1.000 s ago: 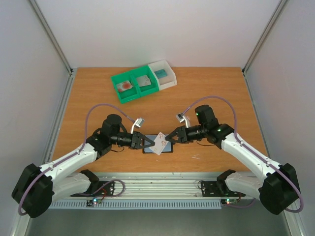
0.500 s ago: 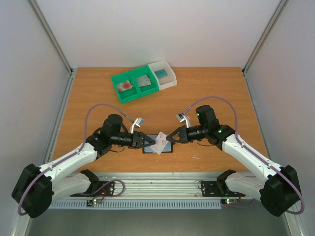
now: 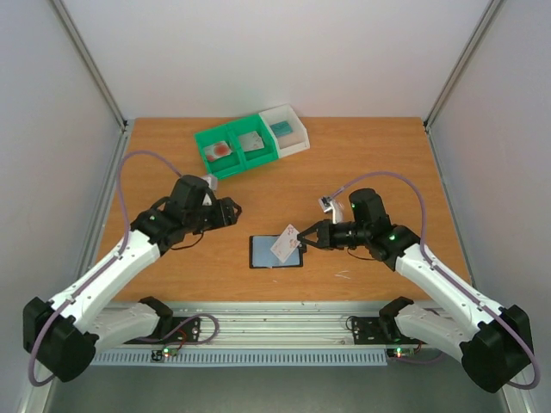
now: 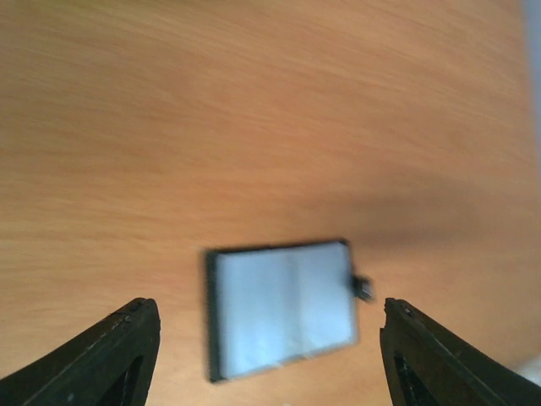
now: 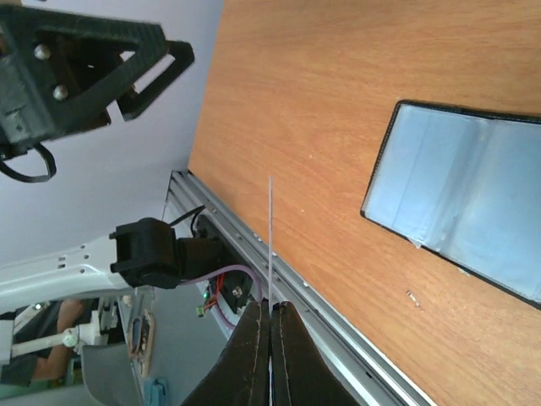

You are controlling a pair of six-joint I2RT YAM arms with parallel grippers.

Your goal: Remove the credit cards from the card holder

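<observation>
One credit card (image 3: 285,243) is pinched in the closed right gripper (image 3: 301,240) above the open card holder (image 3: 261,253), while the left gripper (image 3: 234,212) stands wide and empty.

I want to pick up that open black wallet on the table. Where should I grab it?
Probably its black left edge, coming in low from the left. The card holder lies open and flat, so only the thin rim offers a pinch, and the card hangs over its right half.
</observation>
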